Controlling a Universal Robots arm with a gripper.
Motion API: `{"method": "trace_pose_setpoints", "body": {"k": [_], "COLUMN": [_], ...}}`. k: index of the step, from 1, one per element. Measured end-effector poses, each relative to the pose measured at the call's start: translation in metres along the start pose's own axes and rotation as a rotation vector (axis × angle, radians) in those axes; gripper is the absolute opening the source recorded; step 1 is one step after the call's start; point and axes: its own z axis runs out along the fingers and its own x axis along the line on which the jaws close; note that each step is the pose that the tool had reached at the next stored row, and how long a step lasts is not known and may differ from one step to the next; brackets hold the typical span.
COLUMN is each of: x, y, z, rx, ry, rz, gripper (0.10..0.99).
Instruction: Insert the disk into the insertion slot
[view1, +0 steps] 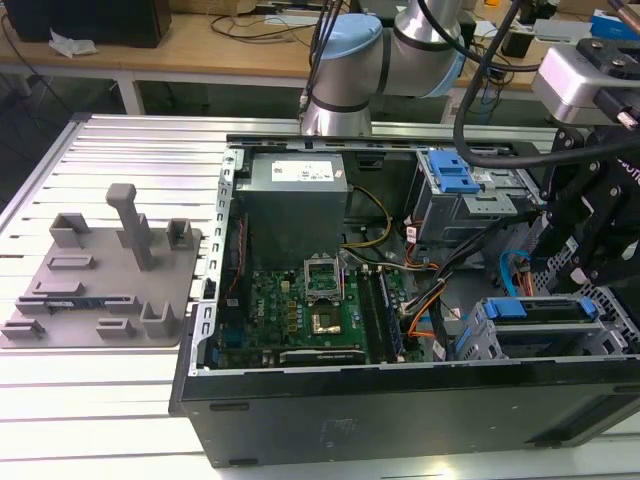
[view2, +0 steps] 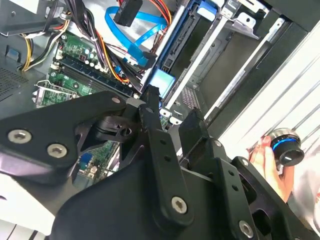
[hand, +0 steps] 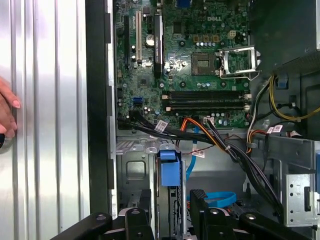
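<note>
Spread gripper (hand: 170, 199) hangs above the disk (hand: 168, 172) inside the insertion slot (hand: 132, 169).

**A:** Entry one, centre?

**B:** Open computer case (view1: 400, 410) on a slatted metal table (view1: 100, 420). A green motherboard (view1: 290, 315) is inside, with a grey power supply (view1: 295, 185) at its twelve o'clock.

**A:** Nine o'clock?

**B:** Grey fixture plate (view1: 100, 290) with upright posts, just beside the case.

**A:** Twelve to one o'clock?

**B:** Robot arm (view1: 370, 50), and a taller grey bay (view1: 440, 205) with a blue latch (view1: 452, 175).

**A:** Three to four o'clock?

**B:** Black gripper (view1: 590, 235) over the case's edge. At its six o'clock the disk (view1: 535, 320), in a blue carrier, stands on edge within the insertion slot (view1: 612, 335).
</note>
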Motion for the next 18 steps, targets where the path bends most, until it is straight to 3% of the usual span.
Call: {"method": "trace_pose_setpoints", "body": {"k": [14,15,16,17,18], "x": [-0.0006,-0.0054,-0.0178,-0.0252,-0.0287], "y": [0.0000,0.0000,0.0001,0.0002,0.0003], "z": [0.0003,0.0002,0.0006,0.0009,0.0010], "rx": [0.000,0.000,0.000,0.001,0.017], "ry": [0.0010,0.0049,0.0162,0.0370,0.0555], "rz": [-0.001,0.000,0.000,0.000,0.000], "gripper": [0.439,0.439,0.439,0.439,0.439]}}
